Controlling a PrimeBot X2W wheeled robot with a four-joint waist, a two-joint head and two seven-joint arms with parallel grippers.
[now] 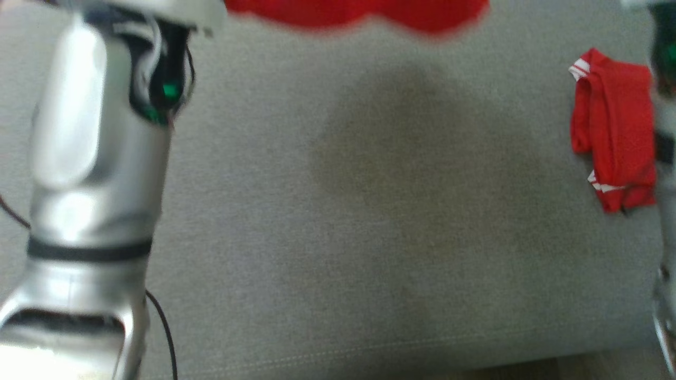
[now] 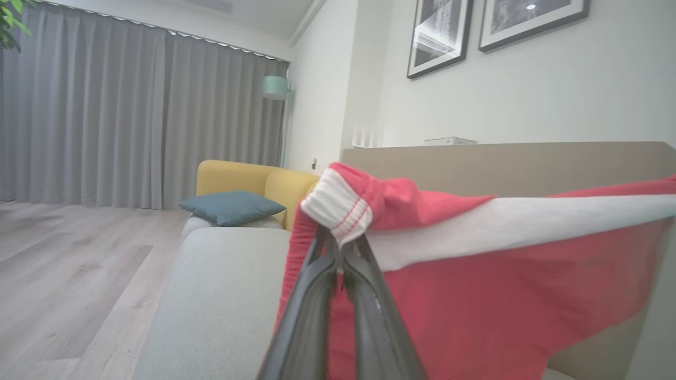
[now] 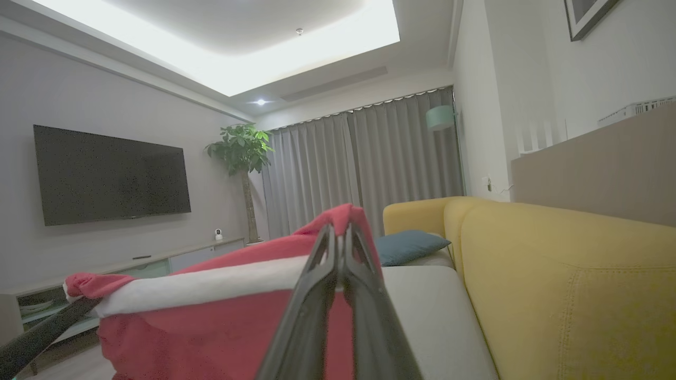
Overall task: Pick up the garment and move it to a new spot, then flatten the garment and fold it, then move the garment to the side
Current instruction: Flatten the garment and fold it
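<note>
A red garment with a white band hangs stretched between my two grippers, above the grey sofa seat (image 1: 369,237). In the left wrist view my left gripper (image 2: 340,250) is shut on the garment (image 2: 475,306) just under a white ribbed cuff. My right gripper (image 3: 340,240) is shut on the garment's (image 3: 211,327) other red corner. The left gripper's dark finger (image 3: 42,338) reaches the far cuff there. In the blurred head view the garment's lower edge (image 1: 359,13) shows at the top, and my left forearm (image 1: 95,158) rises on the left.
A second red garment (image 1: 615,126), folded, lies at the seat's right side beside my right arm (image 1: 665,79). A yellow sofa back (image 3: 554,274) and a blue cushion (image 2: 232,207) stand beyond. The seat's front edge (image 1: 369,364) runs along the bottom.
</note>
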